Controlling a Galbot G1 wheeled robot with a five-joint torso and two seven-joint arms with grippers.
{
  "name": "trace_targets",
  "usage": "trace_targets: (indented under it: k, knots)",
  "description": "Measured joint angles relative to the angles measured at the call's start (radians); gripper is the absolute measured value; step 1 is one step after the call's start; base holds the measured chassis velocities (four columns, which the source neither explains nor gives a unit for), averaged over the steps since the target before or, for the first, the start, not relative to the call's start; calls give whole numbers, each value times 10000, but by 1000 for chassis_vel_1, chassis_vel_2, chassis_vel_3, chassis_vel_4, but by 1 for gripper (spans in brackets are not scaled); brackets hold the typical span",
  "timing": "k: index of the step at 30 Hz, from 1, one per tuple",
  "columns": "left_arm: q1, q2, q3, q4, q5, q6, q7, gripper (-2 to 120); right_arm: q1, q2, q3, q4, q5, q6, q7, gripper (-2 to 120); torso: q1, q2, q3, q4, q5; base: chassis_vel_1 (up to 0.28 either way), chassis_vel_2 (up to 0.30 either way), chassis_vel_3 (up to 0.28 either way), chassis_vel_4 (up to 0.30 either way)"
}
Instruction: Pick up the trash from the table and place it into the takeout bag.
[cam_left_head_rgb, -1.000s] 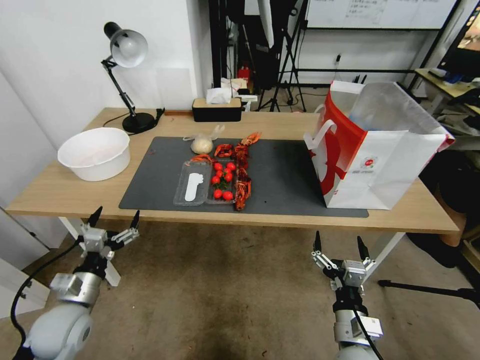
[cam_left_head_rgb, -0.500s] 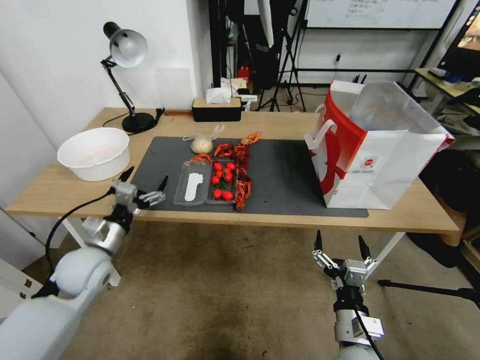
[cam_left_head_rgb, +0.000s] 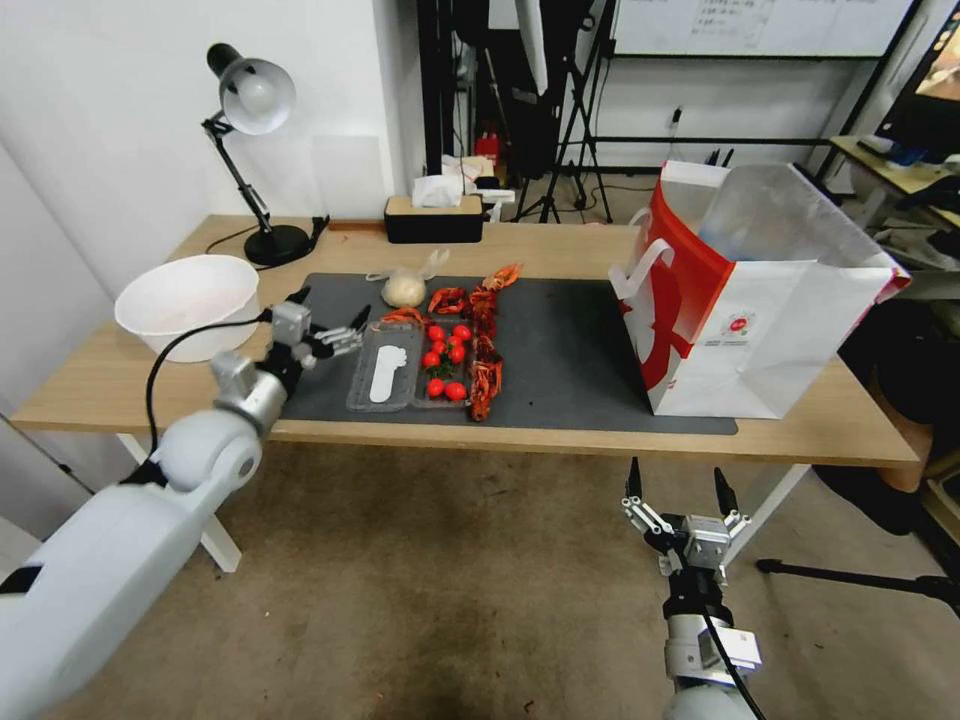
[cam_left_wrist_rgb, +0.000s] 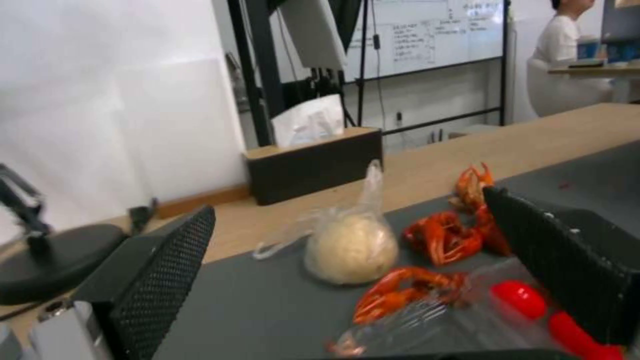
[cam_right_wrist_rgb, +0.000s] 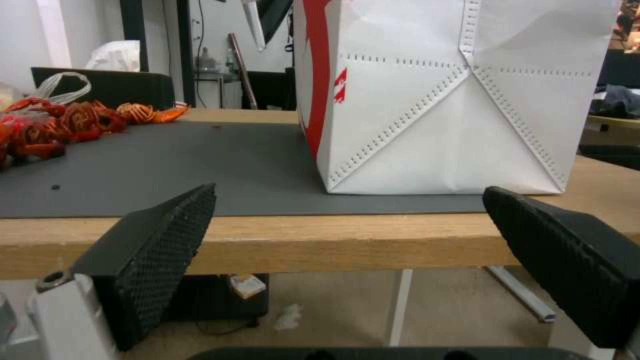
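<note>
The left end effector (cam_left_head_rgb: 325, 318) hovered with fingers spread over the grey mat (cam_left_head_rgb: 570, 370), at nine o'clock of the clear tray (cam_left_head_rgb: 383, 366). The knotted bag with its pale lump (cam_left_head_rgb: 404, 288) lay at the tray's twelve o'clock, crayfish shells (cam_left_head_rgb: 484, 340) just beside. The takeout bag (cam_left_head_rgb: 745, 300) stood well apart at three o'clock. Closing carelessly could snag shells or shove the tray. The right end effector (cam_left_head_rgb: 678, 490) waited spread, below the surface (cam_left_head_rgb: 120, 385) edge.
</note>
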Motion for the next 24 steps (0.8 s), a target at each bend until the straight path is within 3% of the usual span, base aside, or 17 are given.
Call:
trace_targets:
  k: [8, 13, 17, 24]
  knots:
    - [-1816, -560, 1768, 1000, -1691, 522, -375, 100, -12, 4, 87, 8, -7, -15, 20, 100, 0, -1, 1, -1, -3, 0, 0, 0, 0]
    - [-2724, -902, 2334, 1595, -1988, 726, -424, 100, -14, 17, 119, 8, -7, -20, 30, 100, 0, -1, 1, -2, -1, 0, 0, 0, 0]
    - [-3669, -1281, 2934, 2567, -2129, 1235, -488, 100, 28, 44, 140, -7, -6, -28, 41, 100, 0, 0, -1, -1, 0, 0, 0, 0, 0]
    - [-4397, -1664, 3513, 3730, -2076, 1648, -488, 100, 117, 47, 143, -30, 19, -91, 58, 100, 1, -1, 0, 1, -2, 0, 0, 0, 0]
